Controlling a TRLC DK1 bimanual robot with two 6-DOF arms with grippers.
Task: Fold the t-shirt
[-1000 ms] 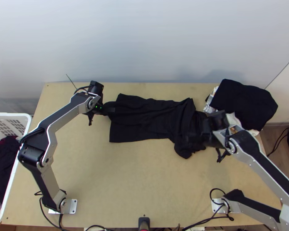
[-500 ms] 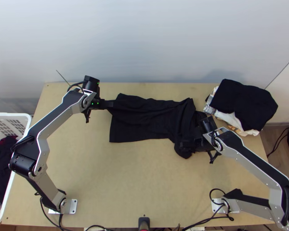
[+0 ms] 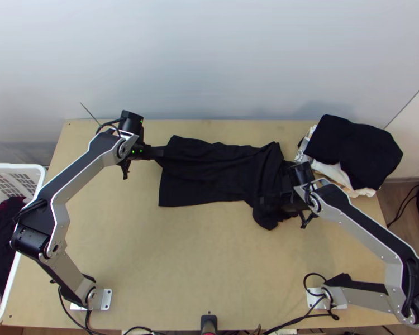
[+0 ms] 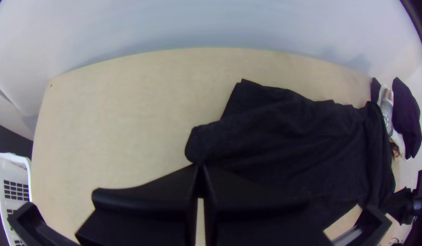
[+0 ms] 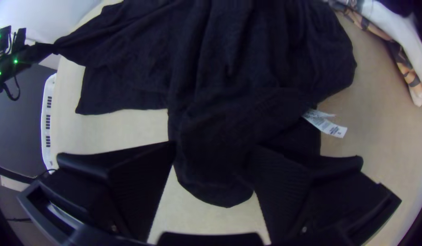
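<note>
the black cloth t-shirt (image 3: 209, 173) lay part-spread on the light wooden desk (image 3: 170, 268), folds apparently all left; black left end effector (image 4: 200, 165) pinched one end, black right end effector (image 5: 214, 148) gaped at the bunched other.

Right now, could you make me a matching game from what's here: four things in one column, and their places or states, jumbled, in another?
1. Left pincer
2. Right pincer
3. White plastic basket
4. Cloth pile

A. Beside the left edge of the table, with clothes inside
B. Open, with cloth of the black t-shirt between its two sides
C. At the table's far right corner, with black cloth on top
D. Closed on the t-shirt, at its end away from the cloth pile

Pairs: 1-D, 2-B, 3-A, 4-C
</note>
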